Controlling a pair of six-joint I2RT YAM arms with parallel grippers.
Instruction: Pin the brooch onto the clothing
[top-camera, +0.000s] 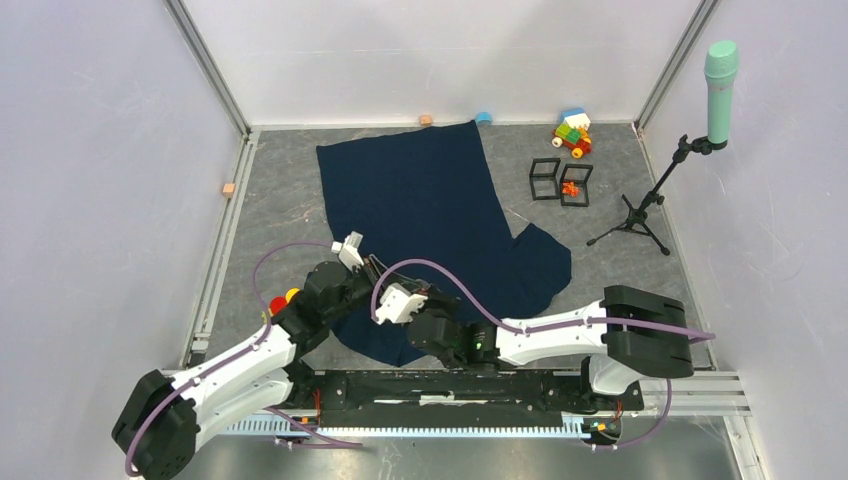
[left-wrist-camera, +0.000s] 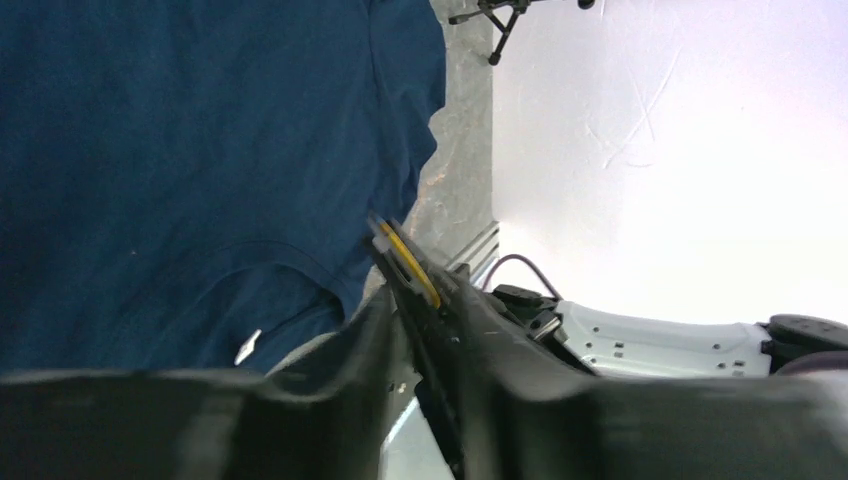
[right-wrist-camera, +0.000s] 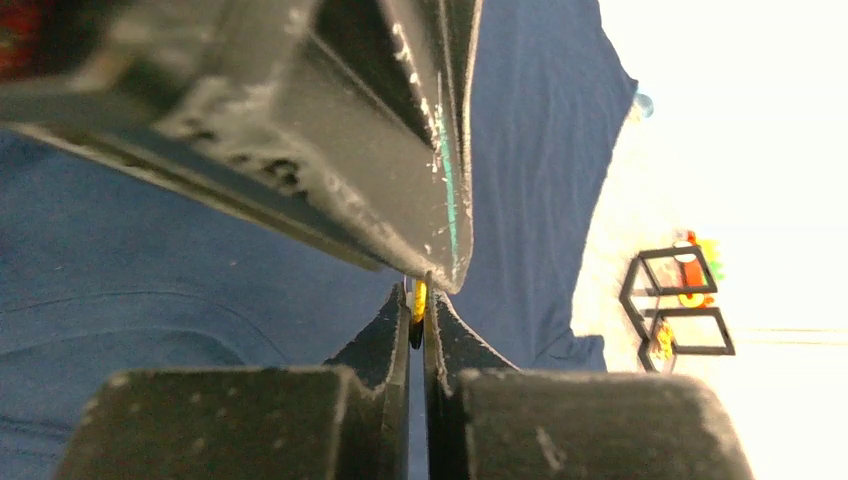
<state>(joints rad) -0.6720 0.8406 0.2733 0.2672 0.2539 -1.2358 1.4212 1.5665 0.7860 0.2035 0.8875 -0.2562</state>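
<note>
The right gripper (right-wrist-camera: 418, 308) has its fingers pinched almost together on a thin yellow brooch (right-wrist-camera: 419, 298) at their tips. The left gripper (left-wrist-camera: 405, 280) meets it tip to tip from ahead, its fingers parting around the brooch's yellow edge. Below both lies the navy shirt (top-camera: 420, 190), spread on the grey table (top-camera: 280, 190). Its collar (left-wrist-camera: 290, 262), with a white label, sits just beside the left gripper's tips. Beyond the right gripper's tips and off to their right, past the shirt's edge, stand two black wire cube frames (top-camera: 560, 182). A toy brick car (top-camera: 573, 133) is behind them, and to their right a teal microphone (top-camera: 720, 70) on a tripod.
</note>
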